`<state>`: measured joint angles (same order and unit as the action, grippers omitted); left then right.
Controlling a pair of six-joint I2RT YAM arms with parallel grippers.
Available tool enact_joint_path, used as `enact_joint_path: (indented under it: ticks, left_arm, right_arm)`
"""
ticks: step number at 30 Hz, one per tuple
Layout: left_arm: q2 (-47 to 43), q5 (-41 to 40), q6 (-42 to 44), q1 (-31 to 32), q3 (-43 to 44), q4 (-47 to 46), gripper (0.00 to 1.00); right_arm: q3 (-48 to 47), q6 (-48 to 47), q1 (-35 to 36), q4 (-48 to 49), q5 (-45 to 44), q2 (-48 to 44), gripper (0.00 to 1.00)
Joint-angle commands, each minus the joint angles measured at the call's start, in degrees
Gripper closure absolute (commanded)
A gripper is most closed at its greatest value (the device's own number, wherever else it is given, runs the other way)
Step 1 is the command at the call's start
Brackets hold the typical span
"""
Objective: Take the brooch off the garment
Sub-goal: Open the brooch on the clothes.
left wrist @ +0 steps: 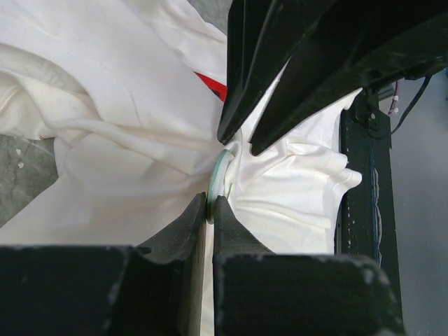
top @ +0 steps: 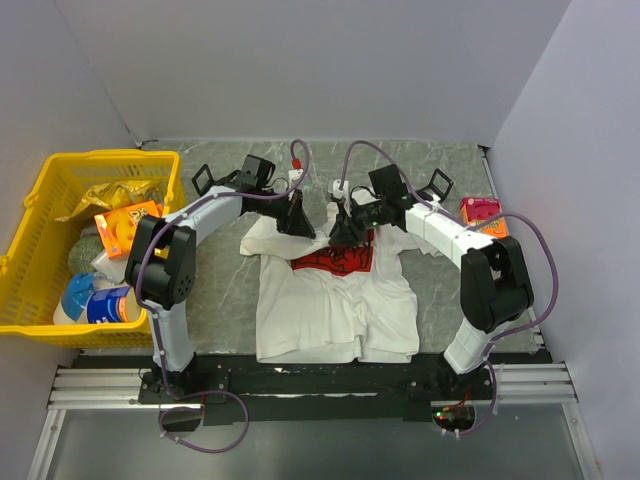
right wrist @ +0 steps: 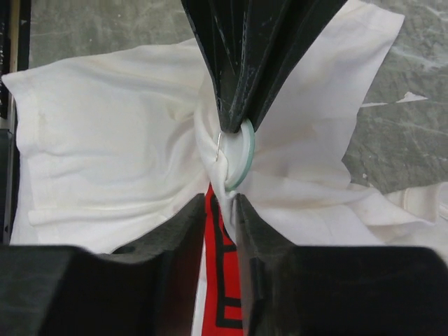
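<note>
Top external view: I am watching the left gripper point(top: 299, 225) and right gripper point(top: 348, 232) sitting tip to tip at the upper-centre collar of the white T-shirt with the red square print point(top: 335, 310), equally near.

Left wrist view: left jaws are clamping the lower rim of the pale green ring brooch point(left wrist: 221, 171). It is showing edge-on, long axis running up-frame toward the right fingers.

Right wrist view: right jaws are standing slightly apart just below the ring, bunched cloth between.

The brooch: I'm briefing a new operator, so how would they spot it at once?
Find the white shirt, then its red print. Just beyond the print, in bunched cloth, the left tool pinches the brooch: a pale green ring with a wire pin, the only hard thing among soft folds.
</note>
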<state>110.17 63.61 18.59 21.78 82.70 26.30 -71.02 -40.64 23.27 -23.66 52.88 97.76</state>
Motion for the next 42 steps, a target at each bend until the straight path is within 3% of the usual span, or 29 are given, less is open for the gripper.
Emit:
enact_joint_path:
  ticks: [1, 8, 26, 37, 42]
  left_arm:
    - [-1.8, 1.9, -0.7, -0.2, -0.4, -2.8, 0.99]
    - [-2.2, 0.7, -2.9, -0.2, -1.3, -5.6, 0.99]
    - [-3.5, 0.0, -4.2, -0.1, -1.9, -6.9, 0.99]
    - [-4.3, 1.2, -1.1, 0.9, -1.7, -4.4, 0.99]
    - [-5.1, 1.2, -1.4, 1.6, -2.2, -5.1, 0.99]
  right_arm:
    - [-3.8, -2.1, -0.2, -3.5, 3.3, 0.5, 0.62]
    - [-4.8, -2.2, -2.3, -5.0, 7.1, -0.9, 0.47]
    - [-4.7, 3.9, -5.7, -1.6, 14.9, -3.0, 0.24]
    - [-2.2, 16.2, -5.6, 10.8, 11.0, -4.1, 0.20]
    - [-1.7, 19.3, -5.3, 12.8, 11.0, -2.4, 0.23]
